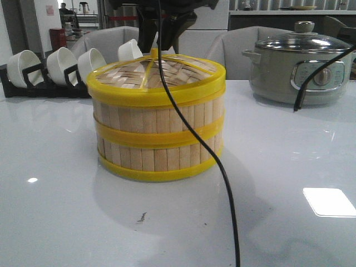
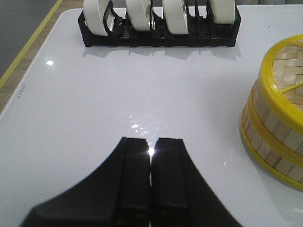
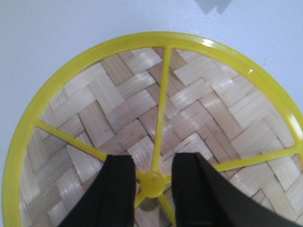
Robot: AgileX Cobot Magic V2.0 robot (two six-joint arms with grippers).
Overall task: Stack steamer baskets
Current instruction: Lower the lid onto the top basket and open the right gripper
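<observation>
- The two baskets (image 1: 158,130) stand stacked, one on the other, near the middle of the tabletop (image 1: 289,167), with a woven lid (image 1: 156,72) in a yellow rim on top.
- The lid looks level; I judge it fully seated.
- The right pincer (image 3: 152,177) hangs over the lid's centre, fingers apart on either side of the yellow hub (image 3: 154,183). Whether they touch it cannot be told.
- The left pincer (image 2: 151,161) is together, holding nothing, over bare tabletop well apart from the stack.
- Step in hand, as I judge it: the stacking looks done; the right arm is either letting go of the lid or about to take it.
- The next move calls for a straight lift clear of the hub, without dragging the lid askew.
- A cup rack (image 1: 33,72) and a pot (image 1: 300,67) stand at the back, out of the way.
- A black cable (image 1: 206,144) hangs across the front view.
</observation>
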